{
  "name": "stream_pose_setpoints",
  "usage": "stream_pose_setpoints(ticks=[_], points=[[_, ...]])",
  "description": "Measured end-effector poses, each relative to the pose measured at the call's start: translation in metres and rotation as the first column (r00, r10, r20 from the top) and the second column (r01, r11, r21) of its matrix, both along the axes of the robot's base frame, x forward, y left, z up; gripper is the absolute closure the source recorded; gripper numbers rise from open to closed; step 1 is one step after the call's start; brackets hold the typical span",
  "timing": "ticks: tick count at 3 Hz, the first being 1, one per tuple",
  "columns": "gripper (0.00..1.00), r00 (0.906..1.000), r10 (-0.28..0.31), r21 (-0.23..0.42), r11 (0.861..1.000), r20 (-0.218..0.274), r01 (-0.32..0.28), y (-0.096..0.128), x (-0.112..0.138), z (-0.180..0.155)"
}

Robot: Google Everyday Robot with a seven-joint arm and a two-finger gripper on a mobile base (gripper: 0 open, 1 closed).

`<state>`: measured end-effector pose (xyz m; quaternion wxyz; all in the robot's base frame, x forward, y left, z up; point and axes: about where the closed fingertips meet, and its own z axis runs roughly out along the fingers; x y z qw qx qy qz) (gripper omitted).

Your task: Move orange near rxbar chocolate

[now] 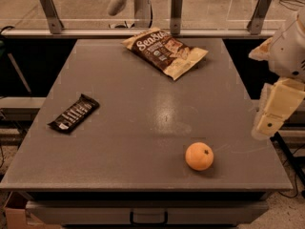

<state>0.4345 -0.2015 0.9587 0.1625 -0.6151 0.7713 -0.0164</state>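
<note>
The orange (199,156) lies on the grey table (143,104), near the front right. The rxbar chocolate (74,113), a slim black bar with white lettering, lies flat at the table's left side, far from the orange. My gripper (268,120) hangs at the right edge of the table, up and to the right of the orange and not touching it. It holds nothing that I can see.
A brown-and-cream snack bag (166,51) lies at the back middle of the table. A metal rail with upright posts (176,8) runs behind the table. A cardboard box corner (12,213) sits on the floor at the front left.
</note>
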Motion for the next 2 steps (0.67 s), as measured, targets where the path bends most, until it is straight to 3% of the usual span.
stream_pose_setpoints(ticks=[2], points=[[0.0,0.996,0.045,0.132,0.991,-0.077,-0.035,0.053,-0.019,-0.056]])
